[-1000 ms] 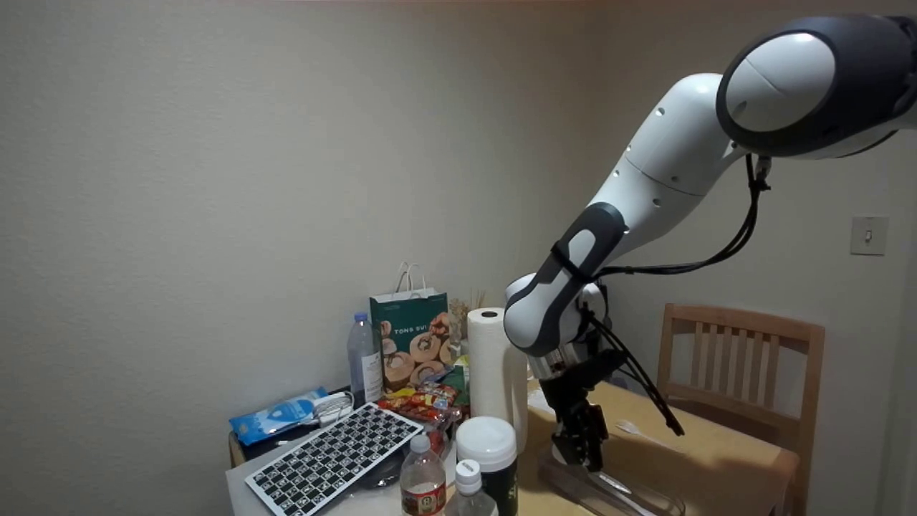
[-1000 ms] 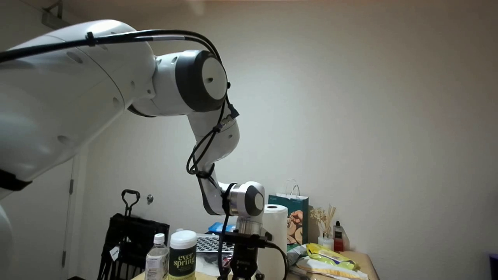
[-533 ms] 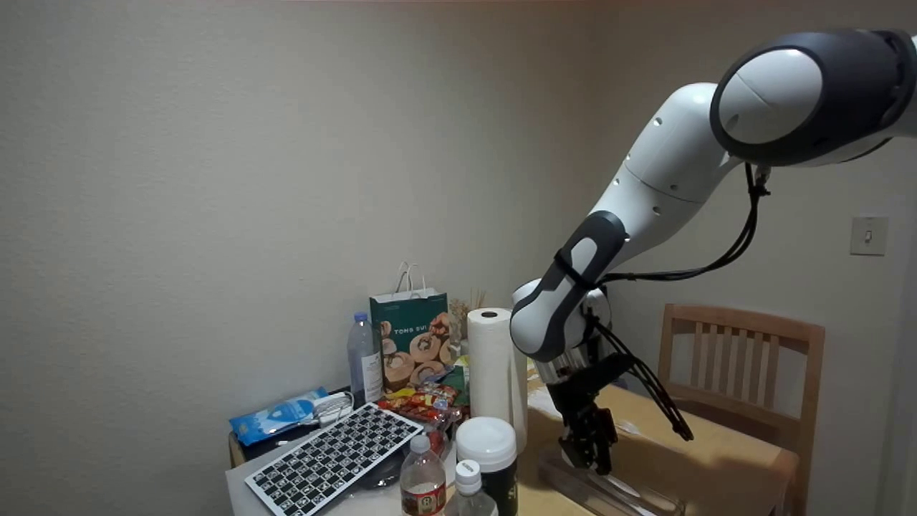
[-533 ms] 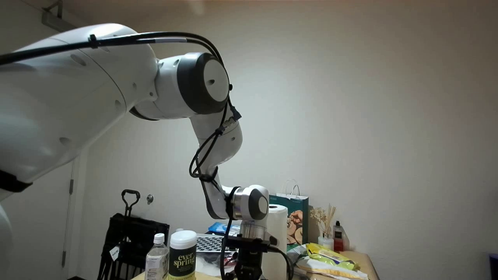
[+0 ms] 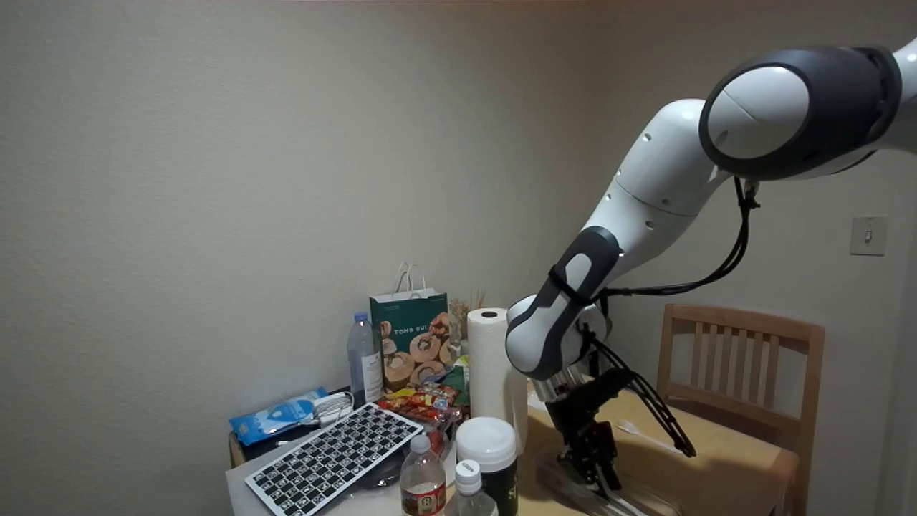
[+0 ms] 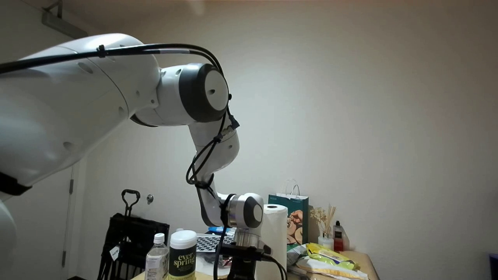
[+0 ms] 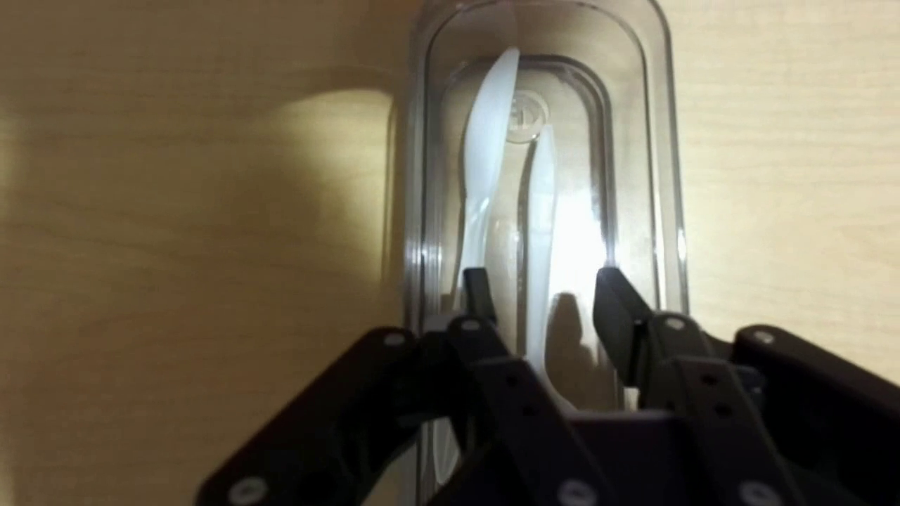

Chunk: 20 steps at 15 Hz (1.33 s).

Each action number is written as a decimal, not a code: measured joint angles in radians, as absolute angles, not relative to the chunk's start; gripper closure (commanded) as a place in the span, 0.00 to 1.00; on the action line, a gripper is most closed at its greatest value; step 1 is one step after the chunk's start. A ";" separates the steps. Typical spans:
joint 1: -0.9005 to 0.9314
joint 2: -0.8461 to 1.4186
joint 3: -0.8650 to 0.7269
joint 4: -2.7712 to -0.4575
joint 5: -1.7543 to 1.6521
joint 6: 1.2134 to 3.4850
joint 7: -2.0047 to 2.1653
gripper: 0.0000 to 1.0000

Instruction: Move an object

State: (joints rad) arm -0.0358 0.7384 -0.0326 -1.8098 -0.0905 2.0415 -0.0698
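A long clear plastic container [image 7: 416,211] lies on the wooden table; it also shows in an exterior view [image 5: 555,480]. Inside it, a white plastic knife [image 7: 489,133] lies on the left, and a second slim white utensil [image 7: 541,204] lies beside it. My gripper [image 7: 540,277] is open, its black fingers over the container. The second utensil runs between the fingers; the left finger overlaps the knife's handle. Whether either finger touches anything is unclear. The gripper also shows low over the container in an exterior view [image 5: 605,487]. The utensils' lower ends are partly hidden by the gripper.
A paper towel roll [image 5: 494,365], a white-lidded canister [image 5: 488,451] and bottles [image 5: 423,480] stand beside the arm. A checkered board [image 5: 337,459] and a green bag [image 5: 412,340] are further left. A white utensil [image 5: 645,436] lies on the table. A yellow packet [image 6: 330,256] lies behind.
The arm has come down, bringing the open gripper lower over the container. It shifted slightly right, then slightly back left, in the exterior views.
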 measured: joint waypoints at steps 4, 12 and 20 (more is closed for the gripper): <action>-0.034 0.714 -0.035 -1.806 -0.097 2.034 -0.070 0.02; -0.034 0.556 -0.084 -1.856 -0.153 2.026 -0.045 0.00; -0.070 0.481 -0.131 -1.984 -0.155 1.999 -0.020 0.00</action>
State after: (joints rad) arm -0.0704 0.4815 -0.1313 -1.9840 -0.1550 1.9985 -0.0196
